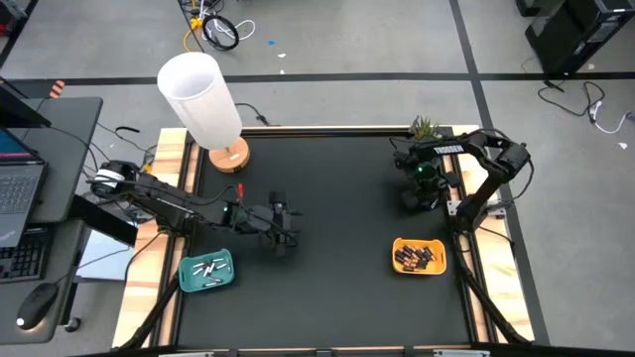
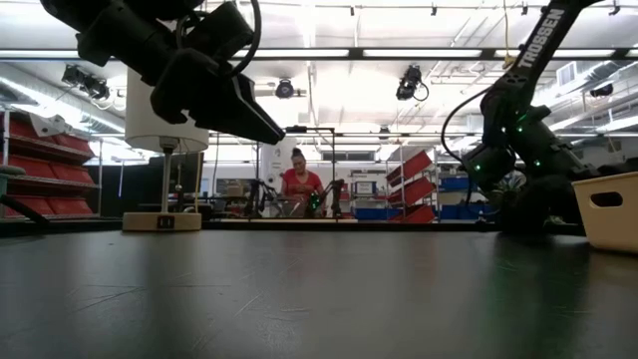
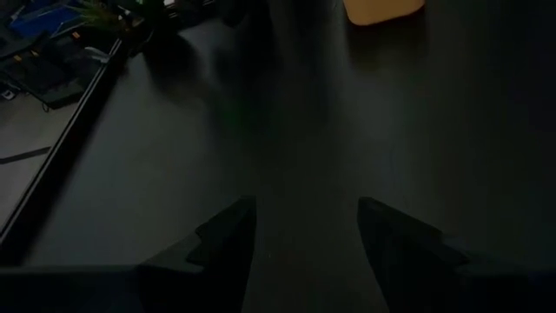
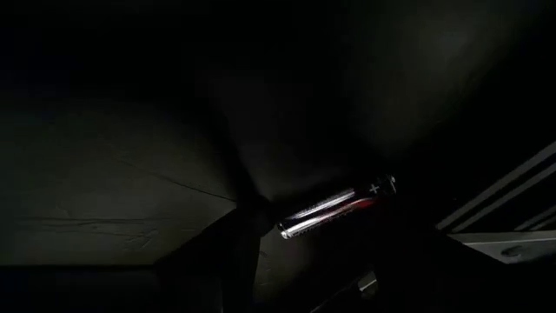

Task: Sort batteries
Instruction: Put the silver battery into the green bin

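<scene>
My right gripper is open and points down at the mat near the table's far right. In the right wrist view a dark battery with a reddish band and a plus mark lies slanted between its fingers; I cannot see whether they touch it. My left gripper is open and empty, raised above the mat left of centre, and shows in its own view over bare mat. The teal tray near the left edge holds pale batteries. The orange tray near the right edge holds dark batteries.
A lamp with a white shade and a wooden base stands at the far left corner. A small plant sits at the far right edge. Bare black mat lies between the arms. A person is in the room beyond.
</scene>
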`<action>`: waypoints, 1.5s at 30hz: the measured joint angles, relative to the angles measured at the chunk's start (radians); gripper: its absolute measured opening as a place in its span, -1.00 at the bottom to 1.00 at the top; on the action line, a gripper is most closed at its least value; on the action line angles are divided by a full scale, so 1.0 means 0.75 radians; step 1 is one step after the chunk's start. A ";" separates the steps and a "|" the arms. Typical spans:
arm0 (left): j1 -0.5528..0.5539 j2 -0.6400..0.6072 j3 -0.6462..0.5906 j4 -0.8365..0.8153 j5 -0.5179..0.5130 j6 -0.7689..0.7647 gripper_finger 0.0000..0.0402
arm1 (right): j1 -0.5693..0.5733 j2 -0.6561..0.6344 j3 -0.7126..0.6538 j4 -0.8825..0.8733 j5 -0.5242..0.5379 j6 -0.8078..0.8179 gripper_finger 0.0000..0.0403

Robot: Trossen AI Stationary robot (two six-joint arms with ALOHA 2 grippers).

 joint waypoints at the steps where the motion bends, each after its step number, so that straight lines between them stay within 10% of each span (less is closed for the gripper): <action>1: 0.000 0.000 0.000 0.002 0.000 0.000 0.09 | -0.007 0.000 0.001 0.000 0.001 -0.006 -0.06; 45: 0.000 0.000 0.000 -0.022 0.015 -0.010 0.09 | 0.250 0.001 0.175 -0.193 0.064 -0.100 -0.13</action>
